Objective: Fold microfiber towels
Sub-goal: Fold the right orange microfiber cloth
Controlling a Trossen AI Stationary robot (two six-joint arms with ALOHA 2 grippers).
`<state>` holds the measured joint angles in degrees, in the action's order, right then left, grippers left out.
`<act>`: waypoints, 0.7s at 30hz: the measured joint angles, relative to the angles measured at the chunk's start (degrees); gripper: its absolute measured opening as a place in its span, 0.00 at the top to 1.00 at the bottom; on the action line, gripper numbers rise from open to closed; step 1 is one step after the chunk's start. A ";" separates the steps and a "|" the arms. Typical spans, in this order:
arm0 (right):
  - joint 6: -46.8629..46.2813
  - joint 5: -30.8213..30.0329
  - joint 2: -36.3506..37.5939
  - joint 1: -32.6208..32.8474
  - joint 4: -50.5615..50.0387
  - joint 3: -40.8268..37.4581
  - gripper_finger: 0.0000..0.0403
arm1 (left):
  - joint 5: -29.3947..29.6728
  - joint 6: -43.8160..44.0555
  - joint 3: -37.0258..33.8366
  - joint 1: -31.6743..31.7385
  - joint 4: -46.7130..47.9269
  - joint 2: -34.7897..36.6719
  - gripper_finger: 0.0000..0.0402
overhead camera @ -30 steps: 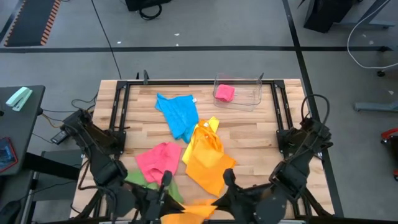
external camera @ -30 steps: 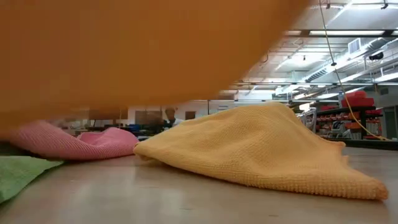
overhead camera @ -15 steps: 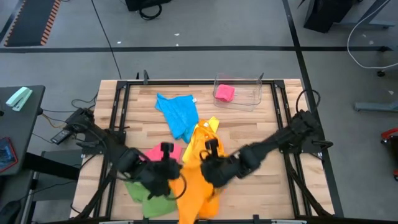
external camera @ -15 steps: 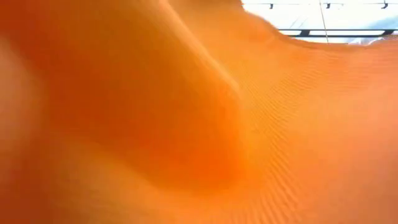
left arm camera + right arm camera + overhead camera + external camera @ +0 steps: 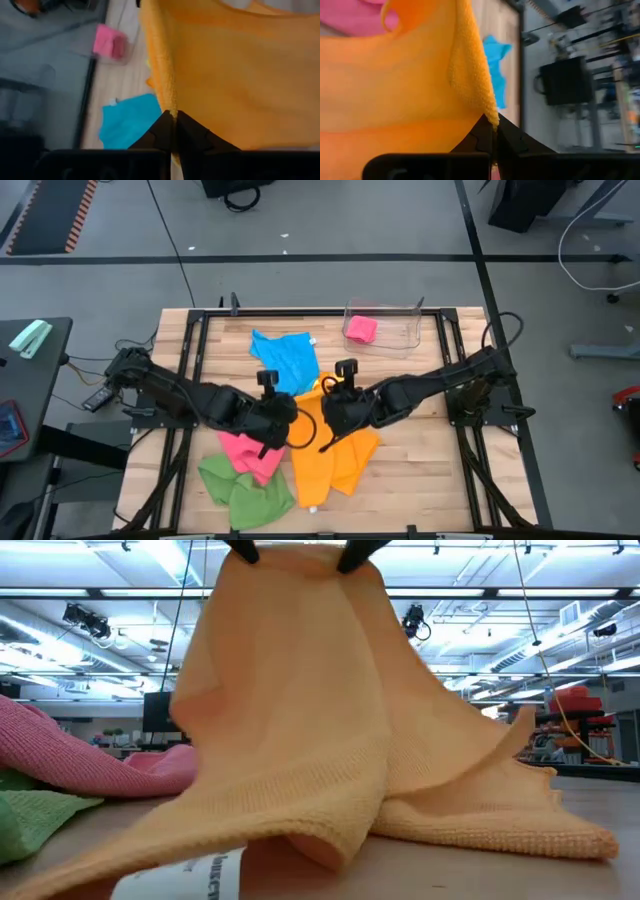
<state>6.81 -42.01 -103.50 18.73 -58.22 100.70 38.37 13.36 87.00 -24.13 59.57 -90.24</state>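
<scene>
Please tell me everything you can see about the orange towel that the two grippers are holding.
The orange towel is a soft cloth with a fine looped weave, like microfiber, plain orange, with a white label near its lower edge. It is not folded. The left gripper and the right gripper each pinch its upper edge, shut on it, close together above the middle of the table. From there it hangs in loose folds and its lower part rests on the wooden table. It lies beside the pink towel.

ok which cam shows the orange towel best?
High view: most of the orange towel shows, pinched by the left claw and the right claw. Low view shows its hanging drape; each wrist view shows the pinched edge and a broad part of the towel.
</scene>
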 joint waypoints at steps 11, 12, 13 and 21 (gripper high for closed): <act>-2.28 10.53 -0.42 4.18 3.02 -12.58 0.98 | -11.04 4.09 -0.02 -3.12 -4.49 -7.57 0.91; -2.29 11.54 -0.42 4.81 3.97 -13.73 0.98 | -11.68 4.04 -0.04 -3.45 -5.58 -8.62 0.90; -2.35 12.58 -0.42 5.40 5.34 -14.89 0.98 | -12.11 4.07 -0.04 -3.68 -6.31 -9.56 0.90; -5.49 19.12 -0.42 10.34 14.48 -23.41 0.98 | -12.94 4.06 -0.04 -6.60 -14.01 -15.77 0.97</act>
<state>1.31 -22.89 -103.92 29.08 -43.74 77.29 25.42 17.42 86.96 -30.74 45.56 -106.01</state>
